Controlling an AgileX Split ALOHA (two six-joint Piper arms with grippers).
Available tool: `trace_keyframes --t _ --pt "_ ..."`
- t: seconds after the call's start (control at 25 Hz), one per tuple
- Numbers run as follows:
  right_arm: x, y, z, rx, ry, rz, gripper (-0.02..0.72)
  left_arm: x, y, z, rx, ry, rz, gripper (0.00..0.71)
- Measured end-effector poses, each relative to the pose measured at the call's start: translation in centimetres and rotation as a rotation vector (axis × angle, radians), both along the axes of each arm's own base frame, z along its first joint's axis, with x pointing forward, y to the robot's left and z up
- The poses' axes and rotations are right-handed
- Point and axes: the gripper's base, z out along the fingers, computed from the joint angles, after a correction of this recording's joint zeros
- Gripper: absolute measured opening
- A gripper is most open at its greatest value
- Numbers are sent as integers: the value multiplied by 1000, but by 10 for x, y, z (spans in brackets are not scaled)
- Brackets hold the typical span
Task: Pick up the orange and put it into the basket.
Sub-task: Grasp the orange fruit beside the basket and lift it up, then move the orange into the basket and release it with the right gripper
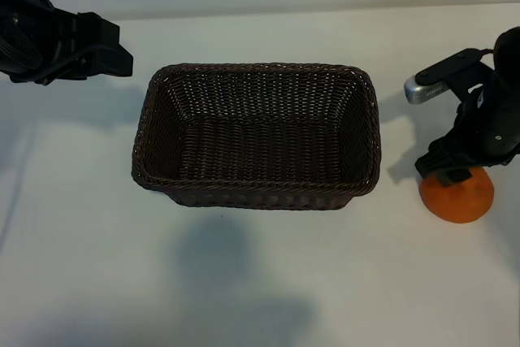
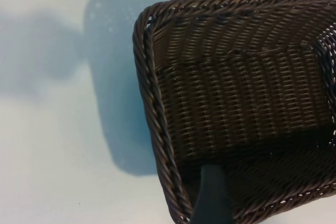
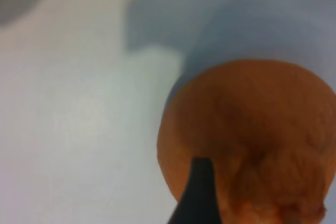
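The orange rests on the white table at the right, well apart from the basket. My right gripper hangs directly over it, open, its dark fingers down at the fruit's top. In the right wrist view one finger shows against the dimpled orange; the other finger is out of frame. The dark-brown wicker basket stands in the middle with nothing inside. My left gripper is parked, open, at the far left beyond the basket's corner. One left finger shows over the basket's braided rim.
White tabletop stretches all round the basket, with shadows of the arms on it. The right arm's silver-and-black wrist part juts out between the basket's right rim and the orange.
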Motion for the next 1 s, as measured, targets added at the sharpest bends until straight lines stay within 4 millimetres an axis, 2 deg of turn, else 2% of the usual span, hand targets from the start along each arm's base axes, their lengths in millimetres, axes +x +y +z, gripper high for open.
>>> trace_keyframes --t 0.12,0.2,0.28,0.4,0.48,0.8,1.0 --pt "0 0 -3 -2 11 -1 583 0 0 0 0 0 0 592" --pt "0 0 -3 -2 11 -1 536 0 0 0 0 0 0 592" --pt "0 0 -3 -2 10 -1 442 0 0 0 0 0 0 592" --pt "0 0 -3 -2 11 -2 222 0 0 0 0 0 -1 592" --pt "0 0 -3 -1 11 -5 113 0 0 0 0 0 -1 592" --pt "0 0 -3 -3 19 -8 95 0 0 0 1 -2 -2 592" --pt "5 1 6 -6 24 -10 95 0 0 0 1 -4 -2 592"
